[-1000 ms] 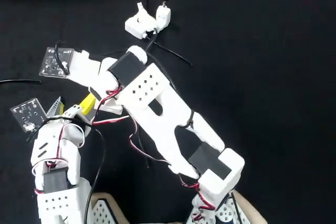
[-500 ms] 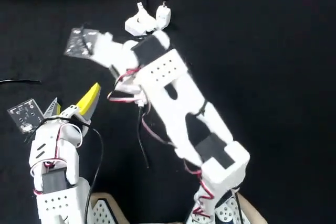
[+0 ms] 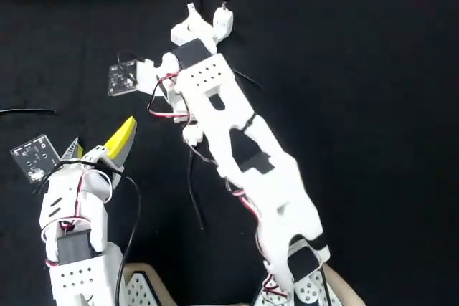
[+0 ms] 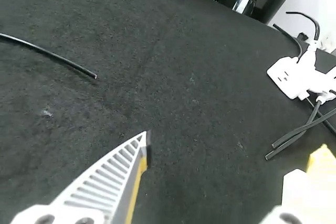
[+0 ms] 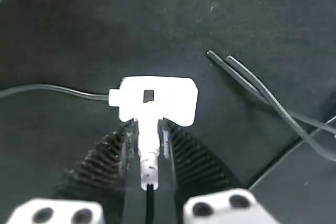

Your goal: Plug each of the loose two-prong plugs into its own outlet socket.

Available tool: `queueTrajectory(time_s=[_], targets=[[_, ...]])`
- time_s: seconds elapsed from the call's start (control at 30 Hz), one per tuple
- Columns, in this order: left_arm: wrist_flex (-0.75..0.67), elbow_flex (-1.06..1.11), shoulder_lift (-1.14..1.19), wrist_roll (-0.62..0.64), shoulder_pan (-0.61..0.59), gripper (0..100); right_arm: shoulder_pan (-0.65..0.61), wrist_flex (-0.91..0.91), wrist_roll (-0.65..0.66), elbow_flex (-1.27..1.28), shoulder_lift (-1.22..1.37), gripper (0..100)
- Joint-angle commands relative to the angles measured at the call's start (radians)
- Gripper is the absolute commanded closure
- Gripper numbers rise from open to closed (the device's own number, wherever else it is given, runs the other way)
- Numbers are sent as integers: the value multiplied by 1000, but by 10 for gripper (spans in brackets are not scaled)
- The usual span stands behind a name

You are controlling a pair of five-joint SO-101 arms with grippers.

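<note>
Alignment seems the reason the right arm (image 3: 237, 141) lies stretched across the black table (image 3: 373, 105) to the white outlet block (image 3: 185, 34) in the high view. Another white plug (image 3: 223, 22) sits against the block; seated or not, I cannot tell. The left gripper (image 3: 100, 135) waits well apart.

In the left wrist view its fingers are spread, holding nothing, near a loose black cable (image 4: 50, 56).

In the right wrist view the right gripper (image 5: 148, 127) is clamped on the two-prong plug (image 5: 148, 153), whose front meets the block's edge with the prongs hidden. Two dark cables (image 5: 252, 85) lie beside, probably no obstacle.
</note>
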Motion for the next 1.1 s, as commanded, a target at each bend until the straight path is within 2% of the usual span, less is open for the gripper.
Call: queueTrajectory(time_s=[0.0,0.13,0.73,0.93,1.07], targets=[[3,12,-9,3,-4,554,51,58,49,-269,108,986],[3,12,-9,5,-2,554,71,72,63,-392,160,986],[2,12,-9,8,-2,554,86,77,71,-357,197,986],[0,12,-9,9,19,554,31,77,-60,-312,156,986],[0,12,-9,9,39,554,-61,77,-126,-208,27,986]])
